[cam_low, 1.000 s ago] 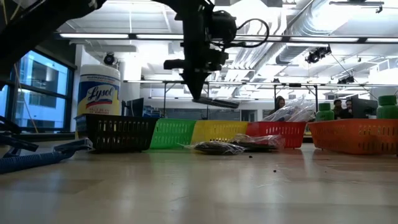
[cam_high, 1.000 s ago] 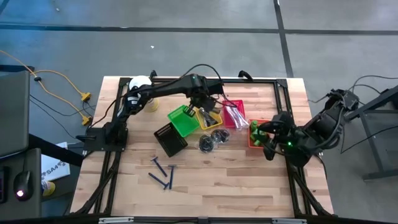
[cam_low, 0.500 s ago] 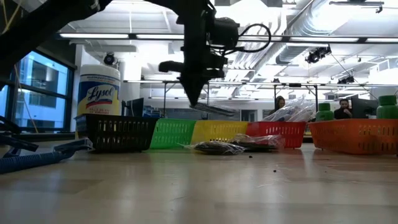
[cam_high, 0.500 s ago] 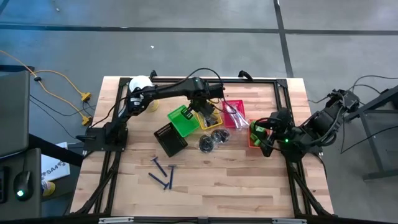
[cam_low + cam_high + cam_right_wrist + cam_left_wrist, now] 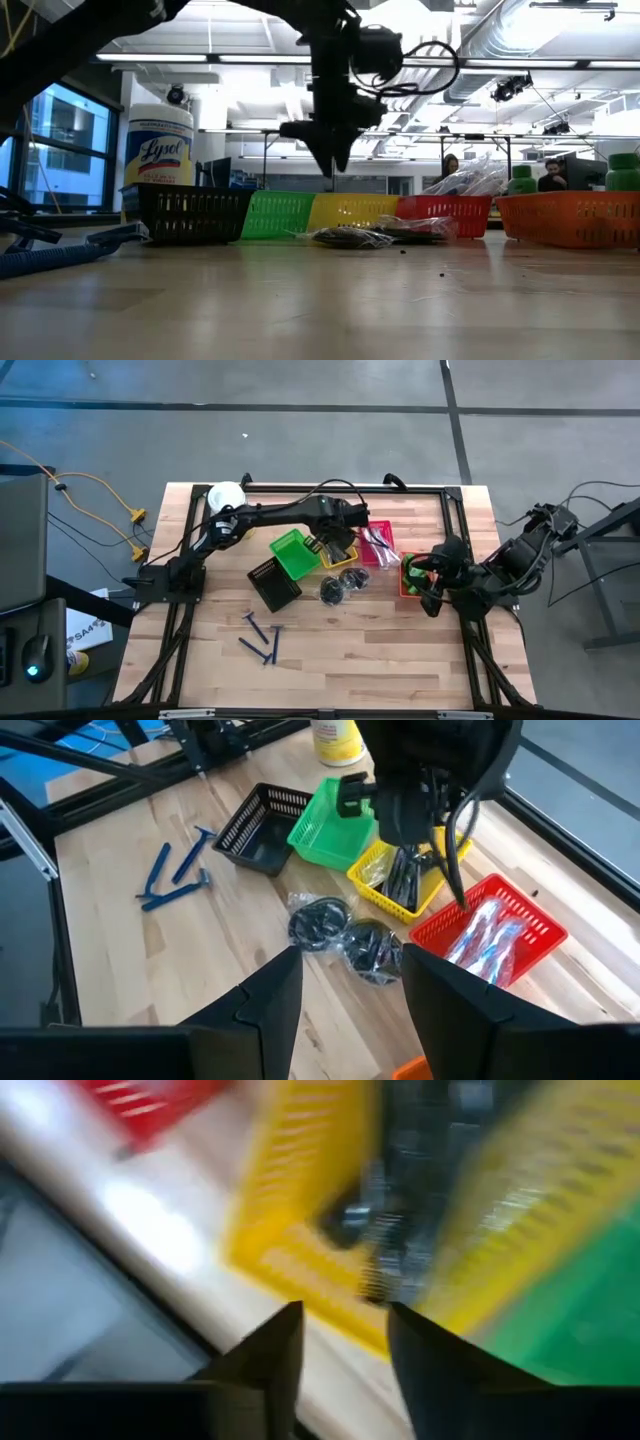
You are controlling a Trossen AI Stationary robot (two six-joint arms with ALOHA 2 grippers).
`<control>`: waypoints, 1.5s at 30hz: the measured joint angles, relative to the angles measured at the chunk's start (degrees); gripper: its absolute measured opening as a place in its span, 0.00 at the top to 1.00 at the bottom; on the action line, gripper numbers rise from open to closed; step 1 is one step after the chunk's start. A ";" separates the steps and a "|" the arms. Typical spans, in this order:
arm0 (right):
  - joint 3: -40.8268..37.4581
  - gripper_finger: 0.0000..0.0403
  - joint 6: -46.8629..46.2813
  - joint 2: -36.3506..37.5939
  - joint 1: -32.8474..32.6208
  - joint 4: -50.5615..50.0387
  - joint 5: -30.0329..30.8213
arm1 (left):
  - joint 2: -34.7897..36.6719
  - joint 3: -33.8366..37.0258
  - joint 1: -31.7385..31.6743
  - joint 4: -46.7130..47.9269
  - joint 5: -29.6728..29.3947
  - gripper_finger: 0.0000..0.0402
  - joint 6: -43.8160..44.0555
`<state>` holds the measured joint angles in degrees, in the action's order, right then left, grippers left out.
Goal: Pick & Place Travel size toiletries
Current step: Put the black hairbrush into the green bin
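Left hand (image 5: 331, 168): hovers directly over the yellow basket (image 5: 335, 550); fingers apart in the left wrist view, nothing between them. Judgement: positioned for a drop into, or a reach into, that basket.
Right hand (image 5: 428, 586): parked at the orange basket (image 5: 407, 588) on the counter's right edge; fingers apart, empty; arm waiting.
Baskets: five in a row, one per item type: black (image 5: 273, 582), green (image 5: 294, 552), yellow, red (image 5: 380, 550), orange. Judgement: sorting bins.
Dark grey strips (image 5: 404, 880): inside the yellow basket; several, count not readable.
Clear-white packets (image 5: 490, 940): inside the red basket; at least three.
Green bottles (image 5: 522, 180): inside the orange basket; two tops visible in the low view.
Bagged dark round pieces (image 5: 316, 921): two, loose on the counter (image 5: 380, 660), just beside the yellow basket.
Blue razors (image 5: 262, 640): three, loose on the counter, near the black basket.
White tub (image 5: 159, 148): one, upright at the far left corner; not part of the sort.
Remaining: razors and bagged pieces not yet binned.
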<state>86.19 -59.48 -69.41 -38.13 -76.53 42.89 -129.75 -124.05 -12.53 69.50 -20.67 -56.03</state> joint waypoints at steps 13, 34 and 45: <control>0.02 0.59 -0.25 0.00 -0.46 -1.10 -1.06 | 0.09 -5.79 6.74 11.49 7.67 0.50 26.91; 0.00 0.59 1.00 0.00 -2.01 -2.63 -1.36 | -6.79 -5.81 19.71 3.66 15.22 0.45 32.80; 0.02 0.59 0.76 0.00 -2.01 -2.47 -1.49 | -9.70 -5.56 20.72 3.79 14.61 0.28 28.02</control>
<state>86.21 -58.72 -69.41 -40.14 -79.00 41.41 -139.46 -129.61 8.18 73.29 -6.06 -28.01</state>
